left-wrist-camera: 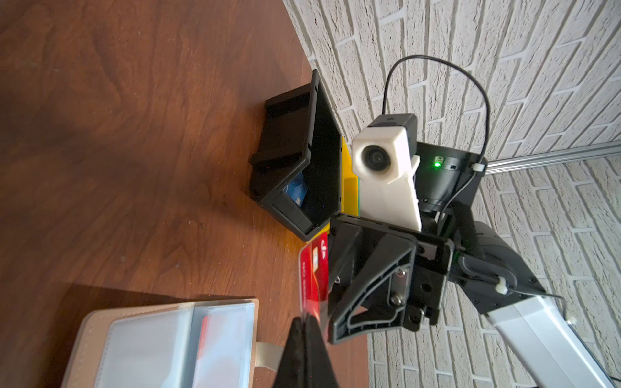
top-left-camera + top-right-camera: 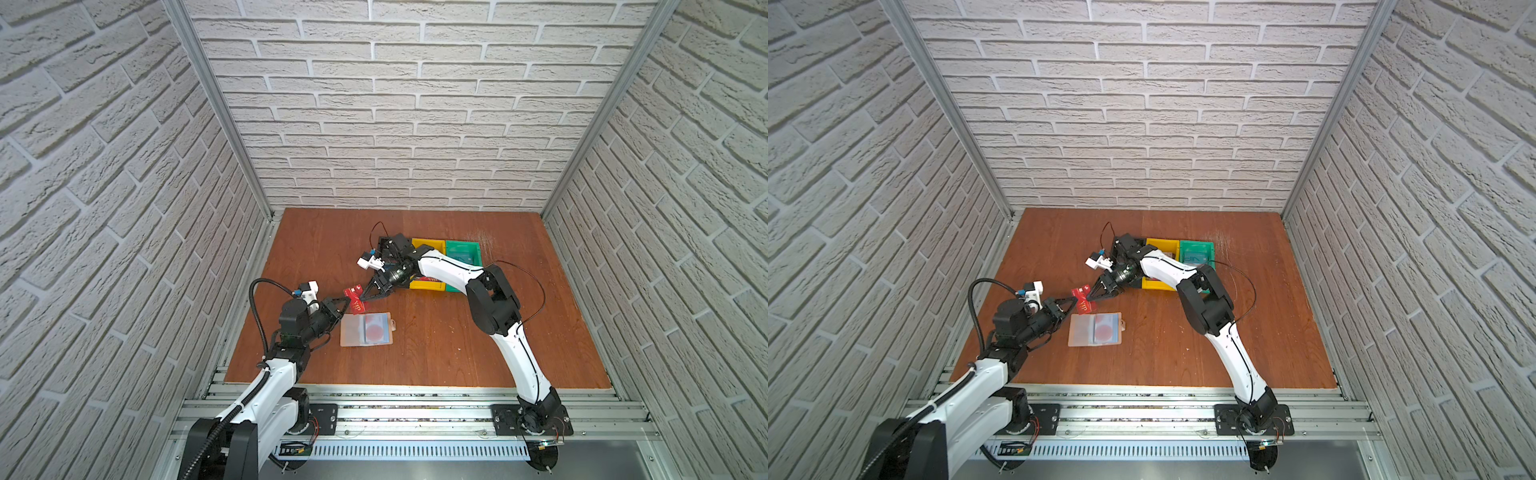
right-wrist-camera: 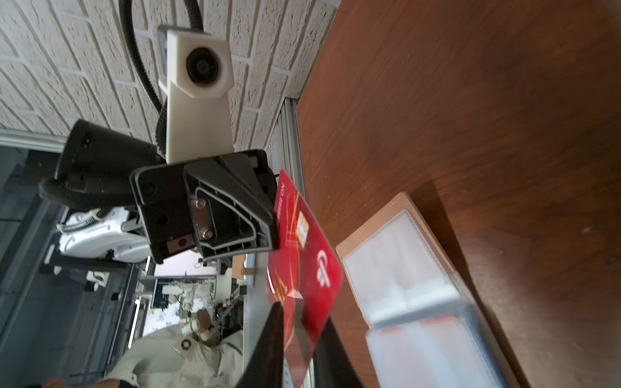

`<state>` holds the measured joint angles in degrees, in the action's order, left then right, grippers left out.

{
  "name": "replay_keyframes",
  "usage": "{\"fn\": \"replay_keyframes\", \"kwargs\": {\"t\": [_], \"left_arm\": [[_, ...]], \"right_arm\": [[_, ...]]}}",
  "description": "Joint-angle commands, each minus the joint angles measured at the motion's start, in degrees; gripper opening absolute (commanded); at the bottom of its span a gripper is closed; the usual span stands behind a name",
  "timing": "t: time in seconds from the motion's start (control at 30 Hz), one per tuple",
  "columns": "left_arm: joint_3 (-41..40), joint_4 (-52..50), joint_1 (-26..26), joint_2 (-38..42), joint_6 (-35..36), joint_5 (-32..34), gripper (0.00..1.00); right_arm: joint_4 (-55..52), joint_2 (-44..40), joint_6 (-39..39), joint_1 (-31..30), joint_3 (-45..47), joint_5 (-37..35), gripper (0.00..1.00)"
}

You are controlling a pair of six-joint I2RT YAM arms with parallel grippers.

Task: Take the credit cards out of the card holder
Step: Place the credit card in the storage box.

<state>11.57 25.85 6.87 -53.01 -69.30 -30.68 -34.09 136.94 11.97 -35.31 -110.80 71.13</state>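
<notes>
The wooden table [image 2: 457, 353] is seen whole only in both top views. Three bins are set side by side at its far side, partly covered by the right arm: the black bin [image 1: 295, 141], the yellow bin [image 2: 428, 243] and the green bin [image 2: 463, 249]. A blue card [image 1: 297, 191] inside the black bin is shown only by the left wrist view. A teal card [image 2: 1196, 257] in the green bin and a second red card [image 2: 430, 279] in the yellow bin are shown only from above.

The card holder [image 2: 353, 332] lies open and flat near the left arm. A pale card [image 2: 376, 330] with a red circle is kept in one of its clear sleeves.

A red card [image 2: 357, 307] is held in the air just beyond the card holder, between the two arms. Whether it is one card or two overlapping cannot be told.

The left gripper [image 2: 345, 300] is pressed together on one edge of the red card. Its fingers [image 1: 295, 349] are seen touching, with no gap.

The right gripper [image 2: 365, 297] is drawn to a point on the opposite edge in both top views. In the right wrist view the card is seen passing between its fingers [image 3: 268, 342].
</notes>
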Motion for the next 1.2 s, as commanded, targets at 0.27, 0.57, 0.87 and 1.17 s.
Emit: {"fn": "replay_keyframes", "kwargs": {"t": [0.27,0.57,0.87,1.17], "left_arm": [[4.8,-10.0,1.5,0.2,6.3,0.5,0.18],[7.3,-15.6,1.4,1.6,8.5,0.7,0.25],[8.2,-17.2,1.3,-0.1,9.5,0.4,0.25],[8.3,-15.6,1.5,-2.3,9.1,-0.1,0.24]], "right_arm": [[-11.0,-2.1,-12.0,-0.1,-4.5,2.7,0.06],[-27.2,-5.7,-25.3,5.9,-6.4,-3.7,0.05],[-50.0,-10.2,-42.4,9.0,-14.1,-38.2,0.05],[-51.9,-15.2,-53.7,10.6,-13.8,-57.6,0.05]]}}
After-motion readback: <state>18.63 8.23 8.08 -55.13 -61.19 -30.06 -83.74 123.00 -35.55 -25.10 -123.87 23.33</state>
